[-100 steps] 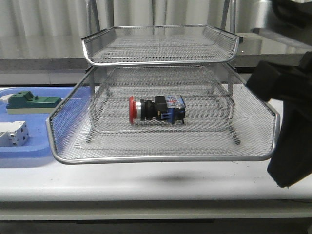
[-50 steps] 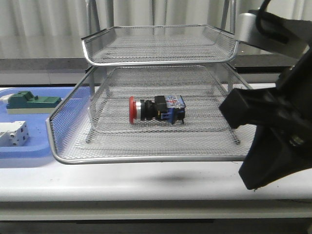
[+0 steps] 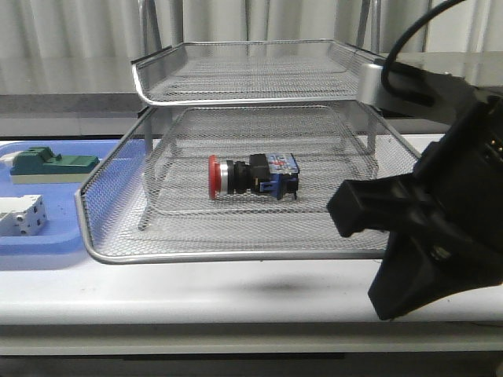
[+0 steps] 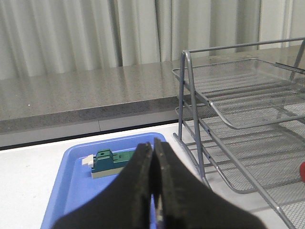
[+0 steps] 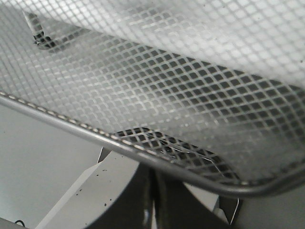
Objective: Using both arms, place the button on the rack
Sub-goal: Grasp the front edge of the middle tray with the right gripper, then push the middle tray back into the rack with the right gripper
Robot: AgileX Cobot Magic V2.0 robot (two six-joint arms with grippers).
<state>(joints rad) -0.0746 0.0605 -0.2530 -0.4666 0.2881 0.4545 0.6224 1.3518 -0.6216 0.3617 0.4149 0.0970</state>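
The button (image 3: 251,176) has a red head and a black and blue body. It lies on its side on the mesh floor of the wire rack (image 3: 259,255), in the wide tier under the top one. No gripper touches it. My right gripper (image 3: 346,210) hangs low at the rack's front right corner; in the right wrist view its fingers (image 5: 143,200) are shut and empty just under the rack's rim (image 5: 95,136). My left gripper (image 4: 153,148) is shut on nothing above the blue tray (image 4: 71,176), left of the rack (image 4: 228,119).
The blue tray (image 3: 47,251) left of the rack holds a green block (image 3: 47,163) and a white-grey block (image 3: 20,216). The right arm's black bulk (image 3: 448,236) fills the front right. A grey ledge and curtains stand behind the rack.
The right arm has swung left and lower across the front view, toward the rack's front right corner. The button has stayed where it was.
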